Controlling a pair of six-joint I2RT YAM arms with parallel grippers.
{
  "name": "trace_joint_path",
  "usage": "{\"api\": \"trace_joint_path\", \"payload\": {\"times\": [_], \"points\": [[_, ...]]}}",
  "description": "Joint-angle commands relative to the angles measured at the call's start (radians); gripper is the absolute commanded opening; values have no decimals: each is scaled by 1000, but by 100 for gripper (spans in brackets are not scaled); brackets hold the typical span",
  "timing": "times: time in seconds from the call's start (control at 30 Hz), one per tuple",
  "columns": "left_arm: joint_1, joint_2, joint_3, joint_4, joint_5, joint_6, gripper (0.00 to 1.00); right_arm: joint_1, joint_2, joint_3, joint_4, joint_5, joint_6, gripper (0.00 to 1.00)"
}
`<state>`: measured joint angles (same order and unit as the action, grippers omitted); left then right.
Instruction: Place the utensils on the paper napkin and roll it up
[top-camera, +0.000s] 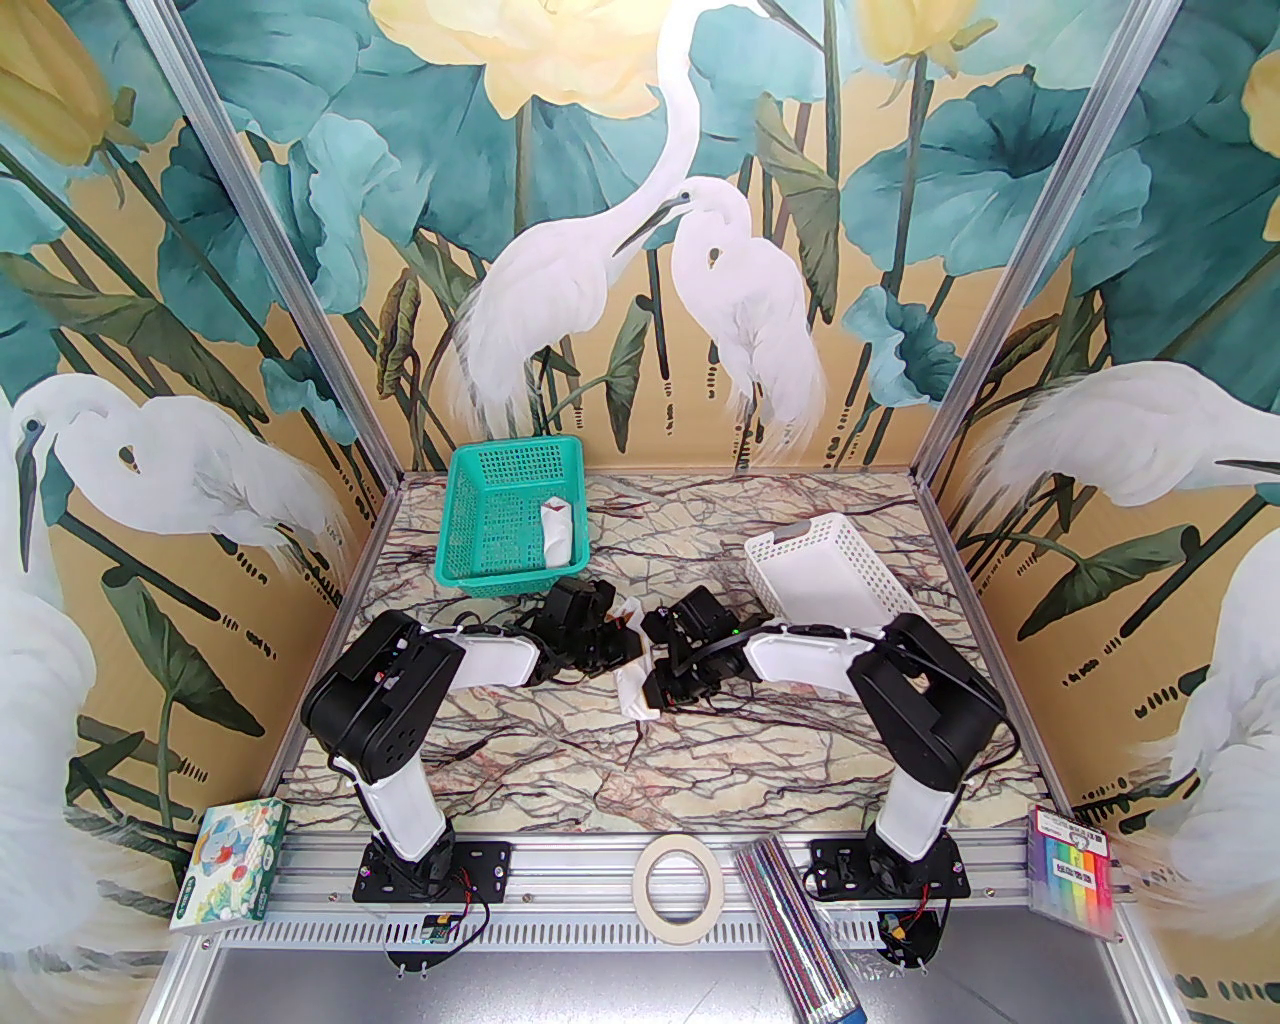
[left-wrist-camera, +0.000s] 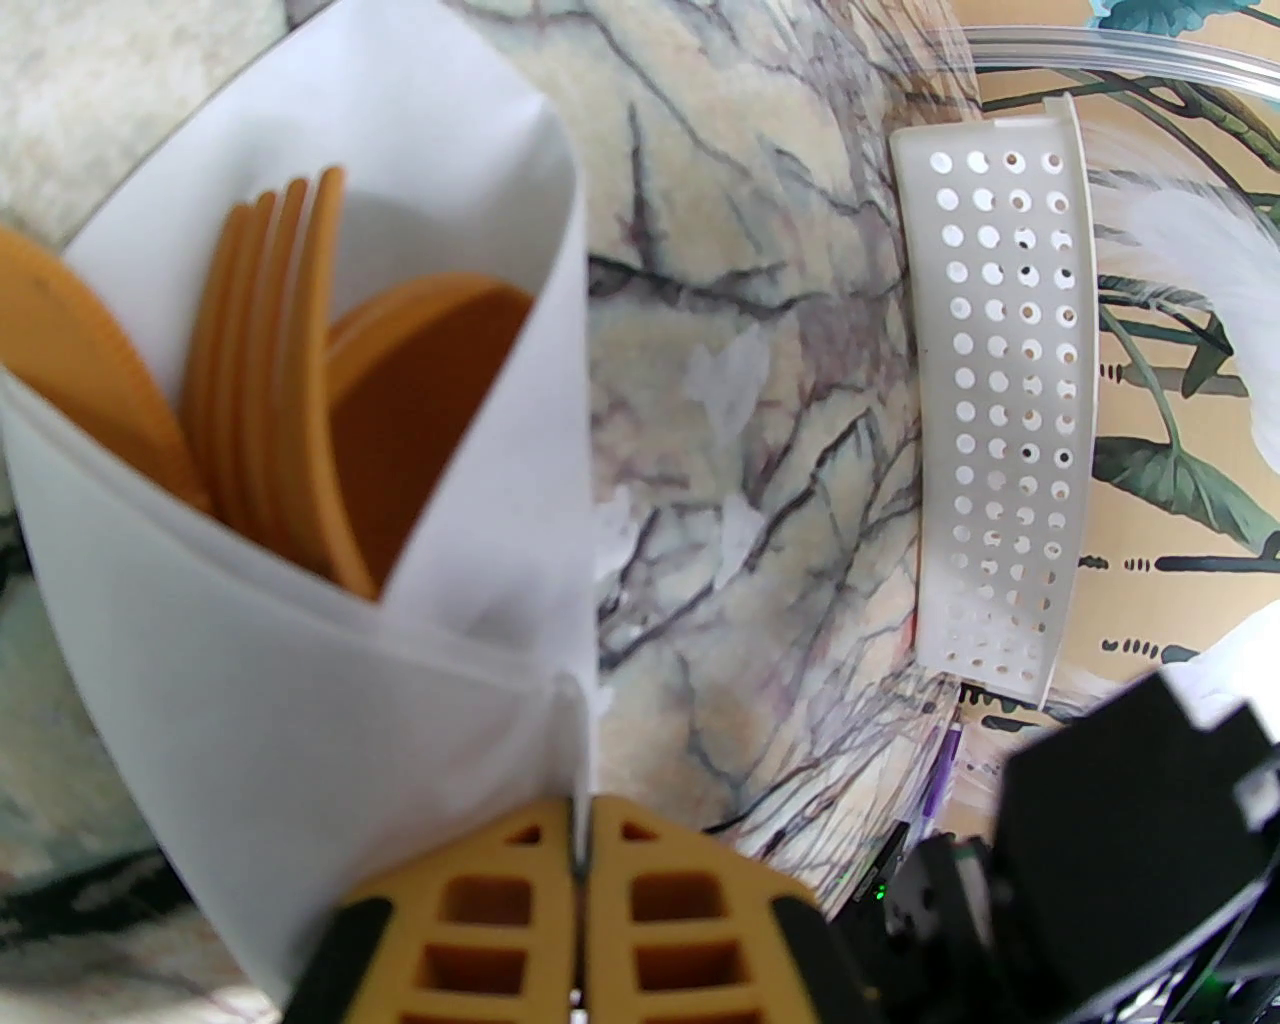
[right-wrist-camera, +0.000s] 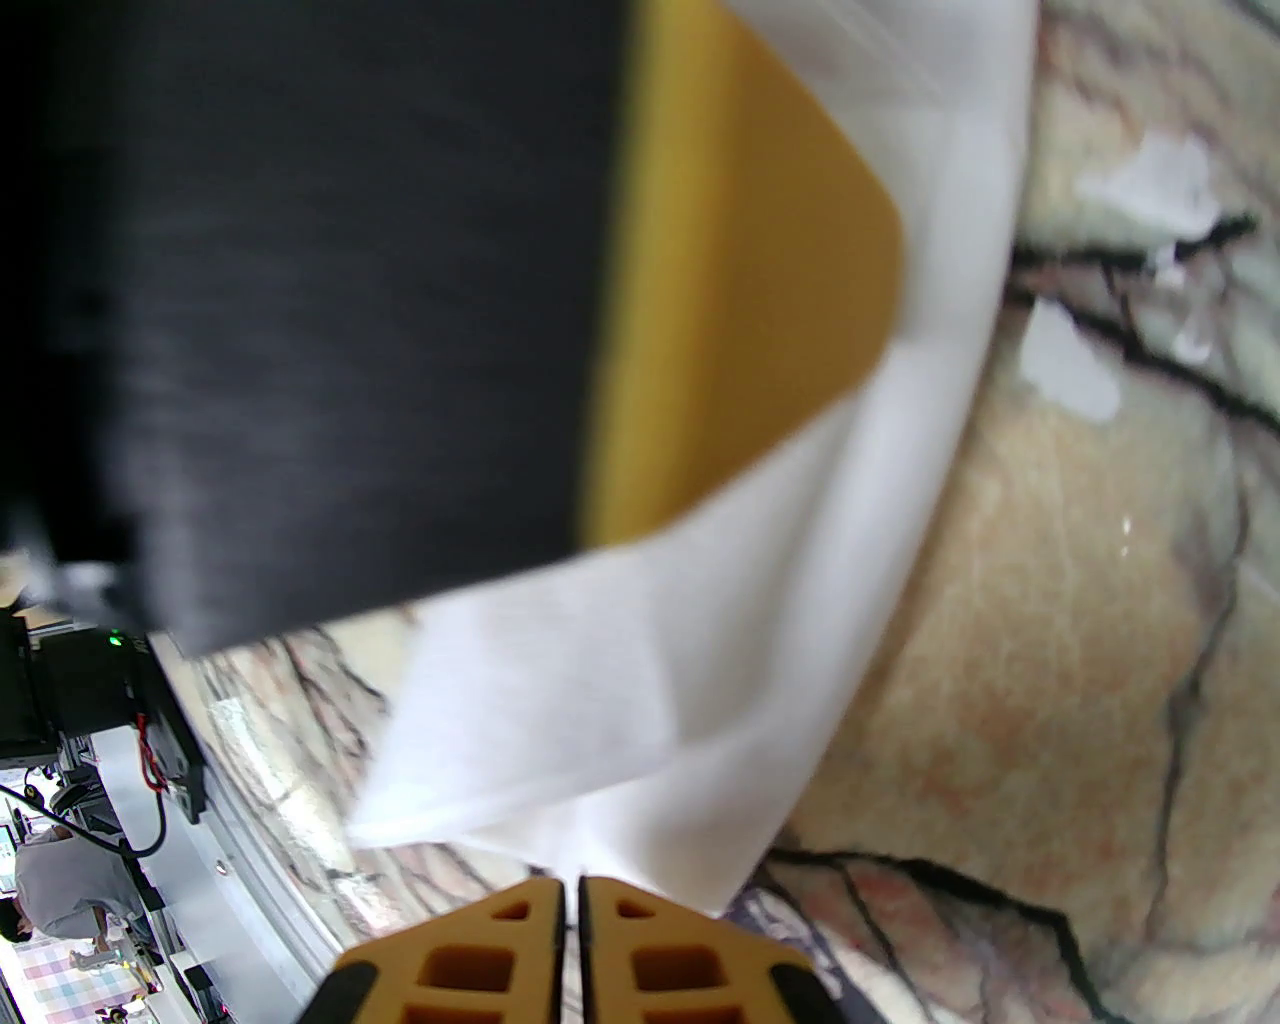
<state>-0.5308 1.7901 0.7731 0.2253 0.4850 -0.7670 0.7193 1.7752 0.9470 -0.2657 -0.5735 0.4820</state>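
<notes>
Two arms meet at mid-table in the top view: the left arm (top-camera: 480, 660) and the right arm (top-camera: 800, 650). Their black wrists cover most of the paper napkin (top-camera: 636, 695). One white end pokes out below them, and the fingertips are hidden. Behind, a green basket (top-camera: 462, 525) holds another white bundle (top-camera: 558, 530), and a white basket (top-camera: 880, 578) stands to the right.

From the left wrist, the left gripper (left-wrist-camera: 580, 815) has its jaws pressed together on a napkin fold. The napkin wraps like a cone round the utensils (left-wrist-camera: 300, 400), whose orange tops are clear and whose handles are buried.

From the right wrist, the right gripper (right-wrist-camera: 570, 890) pinches the napkin's lower edge. A black blur with an orange slab (right-wrist-camera: 730, 300) blocks the upper left, too smeared to identify.
</notes>
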Motion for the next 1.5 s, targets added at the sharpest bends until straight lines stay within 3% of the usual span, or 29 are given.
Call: {"api": "trace_joint_path", "payload": {"times": [0.0,0.83,1.33,1.47], "points": [[-9,20,-20,24,-8,-3,8,5,-12,-31,14,8,22,11],[-14,-112,16,-81,-14,24,8,2,75,-76,-18,114,-10,9],[-39,0,127,-83,-6,22,8,3,80,-82,-4,112,-21,8],[-40,3,88,25,-11,-39,6,2,82,-86,6,109,-16,8]]}}
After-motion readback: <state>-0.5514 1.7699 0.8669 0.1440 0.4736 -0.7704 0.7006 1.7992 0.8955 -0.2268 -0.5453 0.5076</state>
